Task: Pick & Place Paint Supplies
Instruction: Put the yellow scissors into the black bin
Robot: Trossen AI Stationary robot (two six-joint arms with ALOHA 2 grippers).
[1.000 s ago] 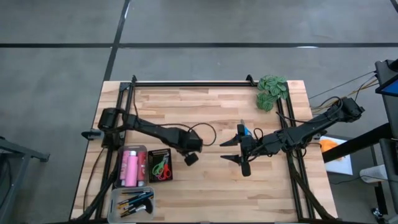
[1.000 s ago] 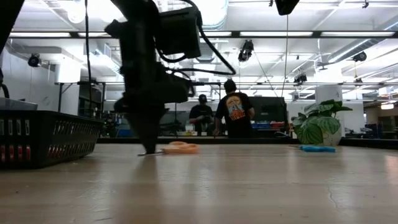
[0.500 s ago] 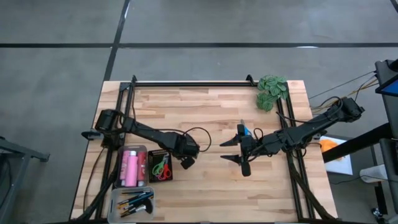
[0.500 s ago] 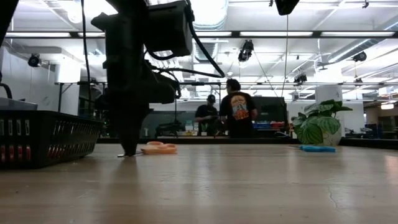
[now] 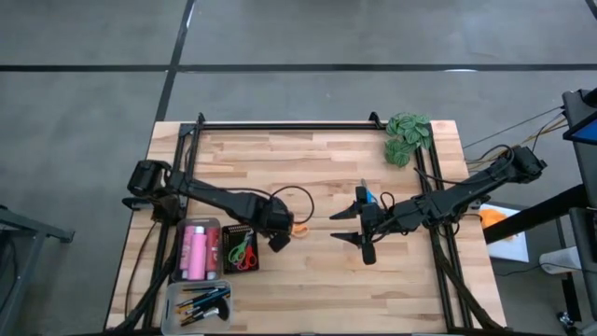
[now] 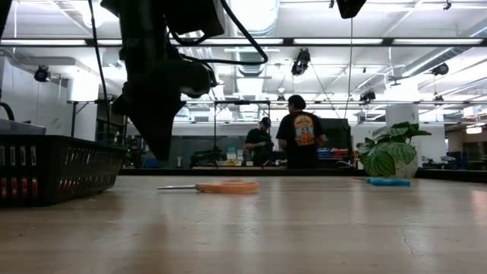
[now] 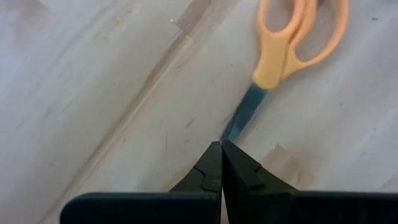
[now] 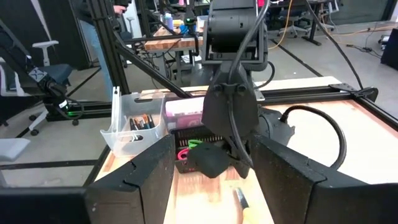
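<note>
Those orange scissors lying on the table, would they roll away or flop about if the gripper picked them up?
The orange scissors lie flat on the wooden table, so they probably won't roll. The metal blade and moulded handles look rigid, so probably no flopping. Being thin and low, they may slide when the shut left gripper nudges them.

Lighting even and bright overhead; ceiling strip lights [image 6: 319, 42] glare in the low view. Left arm [image 6: 156, 84] reads as dark backlit silhouette. Foreground table [image 6: 304, 236] out of focus. Orange scissors [image 7: 292, 43] slightly soft, faint shadow beneath.
</note>
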